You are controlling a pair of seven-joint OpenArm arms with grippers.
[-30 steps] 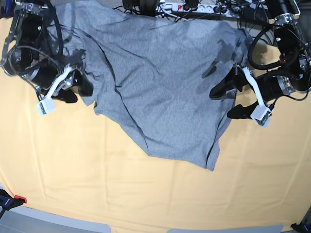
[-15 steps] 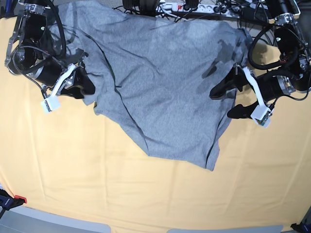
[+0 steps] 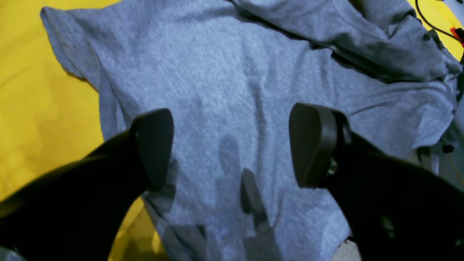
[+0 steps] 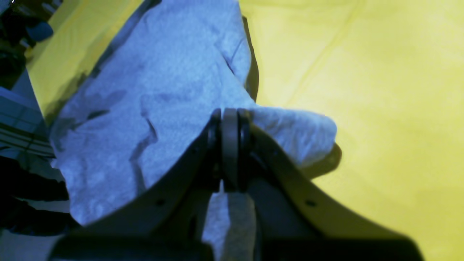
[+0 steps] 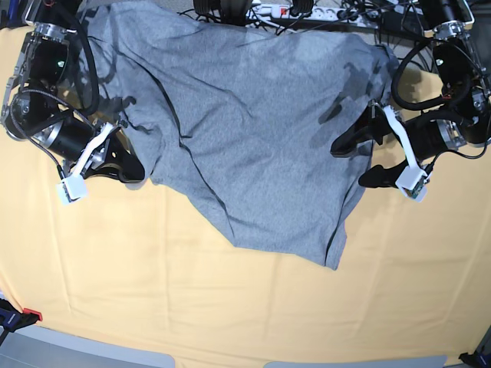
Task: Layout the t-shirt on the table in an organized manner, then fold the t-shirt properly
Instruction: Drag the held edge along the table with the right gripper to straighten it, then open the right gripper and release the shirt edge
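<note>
The grey t-shirt (image 5: 253, 130) lies spread but creased and skewed across the back half of the yellow table (image 5: 230, 307); no lettering shows. My right gripper (image 5: 132, 165) is at the shirt's left edge, shut on a fold of the fabric. The right wrist view shows the jaws pressed together (image 4: 230, 145) with the t-shirt (image 4: 163, 90) pinched between them over the table (image 4: 362, 72). My left gripper (image 5: 354, 161) hovers open over the shirt's right side. In the left wrist view its black fingers straddle my left gripper's gap (image 3: 232, 148) above flat t-shirt cloth (image 3: 232, 72), holding nothing.
A power strip with cables (image 5: 291, 11) runs along the table's back edge behind the shirt. Bare yellow cloth (image 3: 36, 101) stretches in front of and beside the garment. A small red and black item (image 5: 23, 314) sits at the front left corner.
My right gripper has closed on the shirt's left edge and shifted a little toward the front of the table. The left arm has stayed still and open.
</note>
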